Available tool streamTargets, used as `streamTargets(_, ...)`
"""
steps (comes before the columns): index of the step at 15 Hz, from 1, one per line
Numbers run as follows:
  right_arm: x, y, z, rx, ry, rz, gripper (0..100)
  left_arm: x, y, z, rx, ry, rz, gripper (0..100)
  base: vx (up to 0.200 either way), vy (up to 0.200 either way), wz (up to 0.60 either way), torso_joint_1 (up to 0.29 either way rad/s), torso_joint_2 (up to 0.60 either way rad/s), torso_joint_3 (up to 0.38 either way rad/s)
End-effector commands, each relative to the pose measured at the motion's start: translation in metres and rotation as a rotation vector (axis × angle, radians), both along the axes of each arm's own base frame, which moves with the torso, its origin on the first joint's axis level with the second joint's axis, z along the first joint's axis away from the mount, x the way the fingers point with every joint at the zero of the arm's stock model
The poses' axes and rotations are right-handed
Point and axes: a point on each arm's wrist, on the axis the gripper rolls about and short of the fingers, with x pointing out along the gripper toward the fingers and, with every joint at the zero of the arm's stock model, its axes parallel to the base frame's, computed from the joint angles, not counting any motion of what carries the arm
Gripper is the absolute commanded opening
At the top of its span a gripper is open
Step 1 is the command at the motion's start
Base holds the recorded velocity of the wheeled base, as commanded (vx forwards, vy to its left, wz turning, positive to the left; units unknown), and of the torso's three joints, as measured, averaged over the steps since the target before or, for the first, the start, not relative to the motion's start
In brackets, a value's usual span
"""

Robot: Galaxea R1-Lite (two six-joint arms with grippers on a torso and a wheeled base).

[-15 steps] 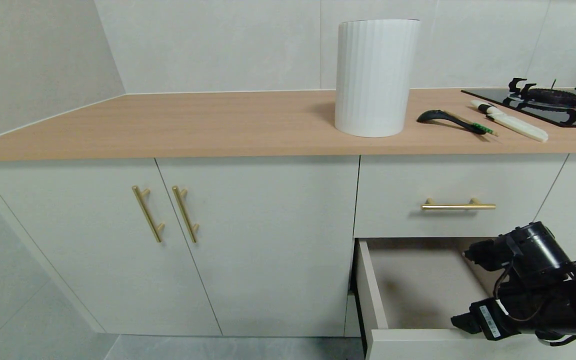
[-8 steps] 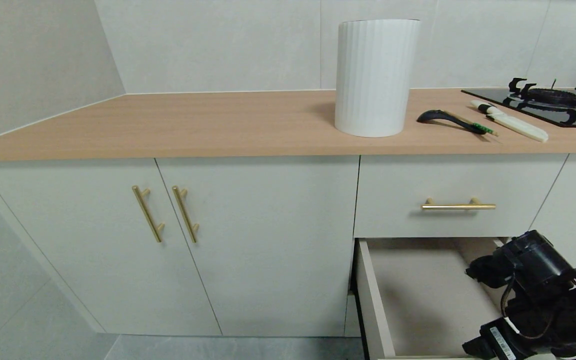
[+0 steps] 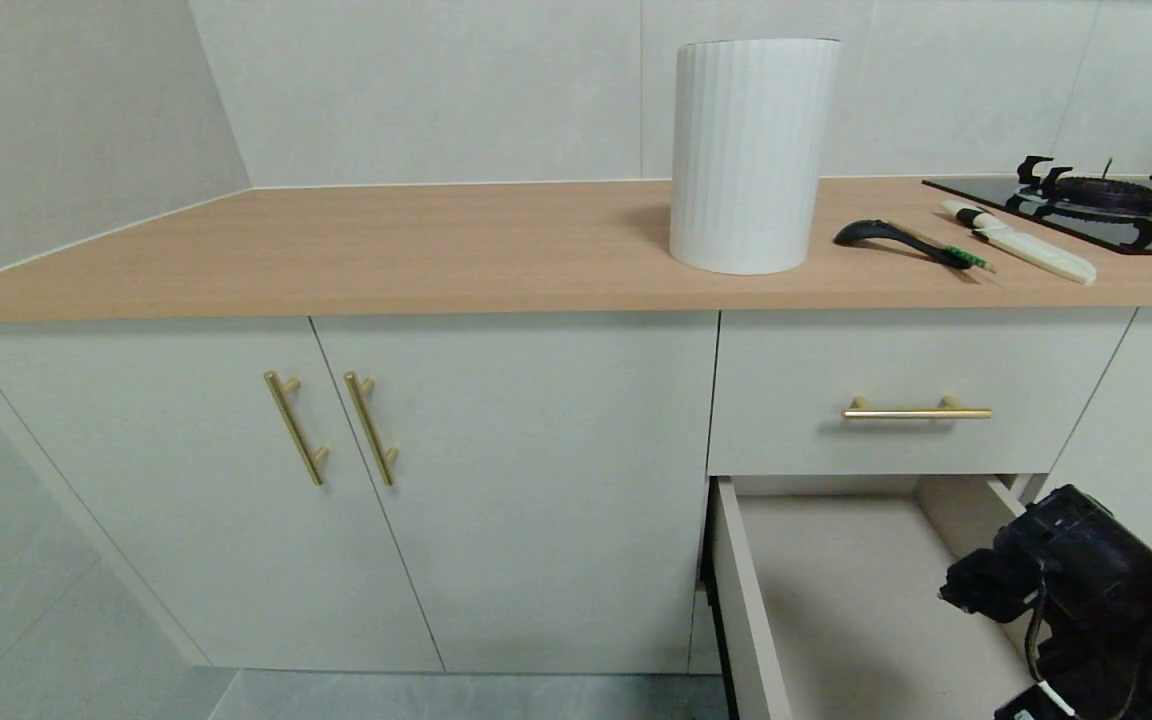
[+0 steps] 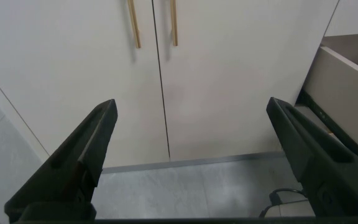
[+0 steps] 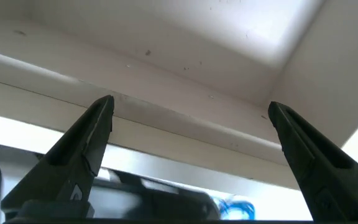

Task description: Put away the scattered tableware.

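On the wooden counter lie a black spoon, chopsticks with green bands and a white knife, to the right of a tall white ribbed container. Below them the lower drawer stands pulled out, its inside bare. My right arm is low at the drawer's near right corner. The right gripper is open, its fingers wide apart over the drawer's front panel. Low before the cabinet doors, my left gripper is open and holds nothing.
A black gas hob sits at the counter's far right. A shut upper drawer with a gold handle is above the open one. Two gold door handles are on the left cabinet. The grey tiled floor lies below.
The lower drawer has slid farther out toward me. My right arm has drawn back with it. The things on the counter have not moved.
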Motion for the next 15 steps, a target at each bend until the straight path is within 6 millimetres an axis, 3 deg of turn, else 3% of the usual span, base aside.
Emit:
streamTargets(1, -0.002, 0.000, 0.001, -0.005, 0.005, 0.006, 100, 0.000, 0.000, 0.000, 0.000, 0.000, 0.001, 100, 0.000, 0.000, 0.00, 0.000, 0.00, 0.000)
streamTargets(7, 0.004, 0.004, 0.008, 0.011, -0.031, -0.004, 100, 0.000, 0.000, 0.000, 0.000, 0.000, 0.001, 100, 0.000, 0.000, 0.00, 0.000, 0.00, 0.000)
streamTargets(10, 0.018, 0.008, 0.031, 0.146, -0.193, -0.142, 100, 0.000, 0.000, 0.000, 0.000, 0.000, 0.001, 100, 0.000, 0.000, 0.00, 0.000, 0.00, 0.000)
streamTargets(15, 0.025, 0.000, 0.057, 0.276, -0.417, -0.217, 100, 0.000, 0.000, 0.000, 0.000, 0.000, 0.001, 100, 0.000, 0.000, 0.00, 0.000, 0.00, 0.000)
